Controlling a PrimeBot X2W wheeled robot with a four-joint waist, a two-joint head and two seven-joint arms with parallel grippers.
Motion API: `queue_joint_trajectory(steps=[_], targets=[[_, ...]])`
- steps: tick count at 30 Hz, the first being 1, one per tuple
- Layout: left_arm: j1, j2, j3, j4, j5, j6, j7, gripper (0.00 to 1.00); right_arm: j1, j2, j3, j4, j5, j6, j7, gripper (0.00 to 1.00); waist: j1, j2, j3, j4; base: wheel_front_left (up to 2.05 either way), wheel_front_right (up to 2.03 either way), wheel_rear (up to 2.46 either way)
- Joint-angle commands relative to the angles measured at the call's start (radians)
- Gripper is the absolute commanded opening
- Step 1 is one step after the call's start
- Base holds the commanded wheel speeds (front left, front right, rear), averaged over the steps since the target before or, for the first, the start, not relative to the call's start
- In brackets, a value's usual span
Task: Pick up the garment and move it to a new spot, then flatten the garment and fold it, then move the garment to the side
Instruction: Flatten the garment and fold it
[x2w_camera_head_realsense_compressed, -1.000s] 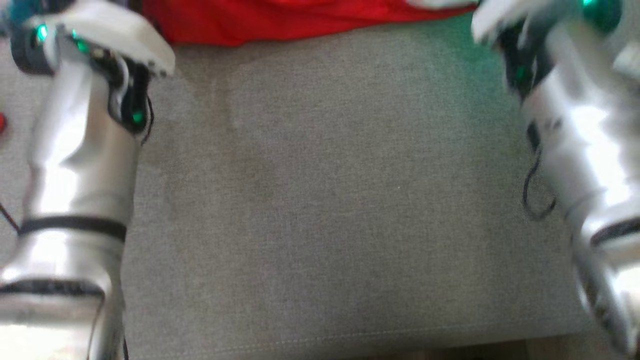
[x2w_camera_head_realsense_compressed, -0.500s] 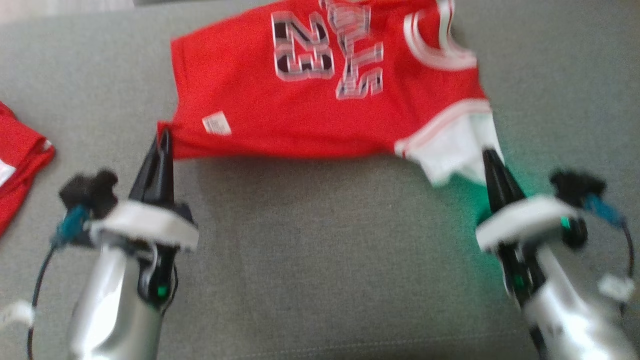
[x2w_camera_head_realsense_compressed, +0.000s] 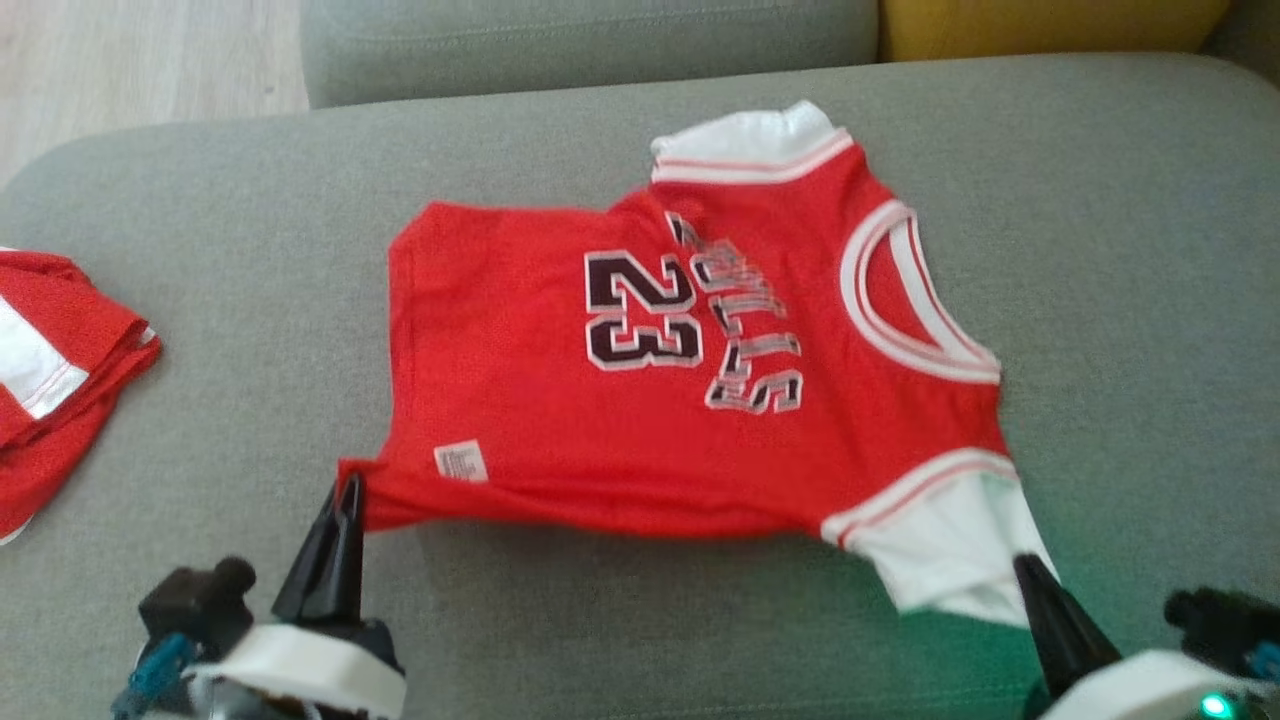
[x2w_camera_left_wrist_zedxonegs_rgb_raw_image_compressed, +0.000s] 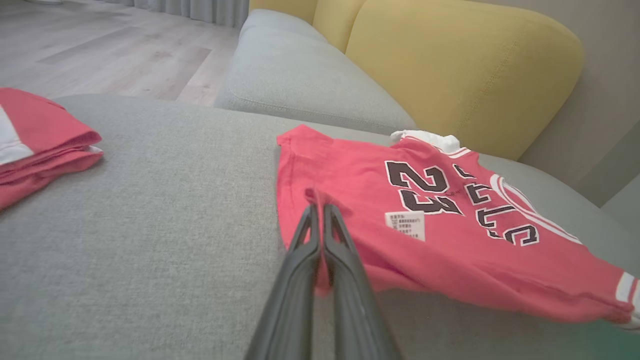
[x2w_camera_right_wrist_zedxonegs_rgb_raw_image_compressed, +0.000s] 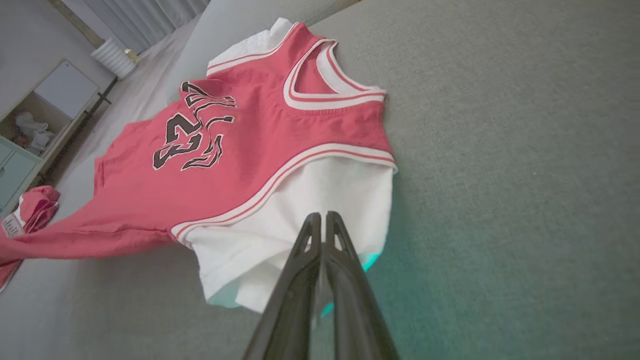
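The garment (x2w_camera_head_realsense_compressed: 620, 400) is a red basketball jersey with "23" on it and white sleeves, spread on the grey sofa seat. My left gripper (x2w_camera_head_realsense_compressed: 345, 490) is shut on its near hem corner, as the left wrist view shows at the left gripper (x2w_camera_left_wrist_zedxonegs_rgb_raw_image_compressed: 318, 209) with red cloth pinched between the fingers. My right gripper (x2w_camera_head_realsense_compressed: 1020, 565) is shut on the near white sleeve (x2w_camera_head_realsense_compressed: 950, 565); in the right wrist view the right gripper (x2w_camera_right_wrist_zedxonegs_rgb_raw_image_compressed: 320, 217) pinches that white sleeve (x2w_camera_right_wrist_zedxonegs_rgb_raw_image_compressed: 300, 200). The near edge of the garment (x2w_camera_left_wrist_zedxonegs_rgb_raw_image_compressed: 450, 235) hangs slightly lifted between the two grips.
A folded red and white garment (x2w_camera_head_realsense_compressed: 50, 370) lies at the seat's left edge, also seen as the folded pile (x2w_camera_left_wrist_zedxonegs_rgb_raw_image_compressed: 35, 135). A grey armrest (x2w_camera_head_realsense_compressed: 590, 40) and a yellow backrest (x2w_camera_left_wrist_zedxonegs_rgb_raw_image_compressed: 465, 65) stand behind. Wooden floor (x2w_camera_head_realsense_compressed: 140, 60) shows at the far left.
The head camera has tilted up, so the whole jersey now shows. Both grippers still hold the same corners, and the jersey lies flatter on the seat.
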Motion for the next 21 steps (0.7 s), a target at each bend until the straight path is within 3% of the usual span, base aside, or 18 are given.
queue_joint_trajectory(steps=[1,6,12,21], targets=[[-0.015,0.015,0.036,-0.046,-0.002,0.01,0.001,0.0,-0.007,-0.01,0.009,-0.064,-0.009,0.008,0.021,0.0,0.0001,-0.0001,-0.006,-0.002,0.0,0.0,0.0],[0.046,0.021,0.045,-0.106,-0.017,0.029,0.041,0.0,0.086,-0.007,-0.004,-0.175,0.02,0.008,0.077,0.0,0.0001,-0.0001,-0.016,-0.008,0.0,0.0,0.0],[0.066,0.027,0.036,-0.145,-0.025,0.035,0.079,0.0,0.086,-0.007,-0.014,-0.202,0.015,0.008,0.093,0.0,0.0001,-0.0001,-0.014,-0.004,0.0,0.0,0.0],[-0.037,0.037,0.005,-0.141,-0.047,0.018,0.164,0.0,-0.186,-0.013,0.026,-0.128,-0.085,0.008,0.146,0.0,0.0001,-0.0001,0.043,0.0,0.0,0.0,0.0]])
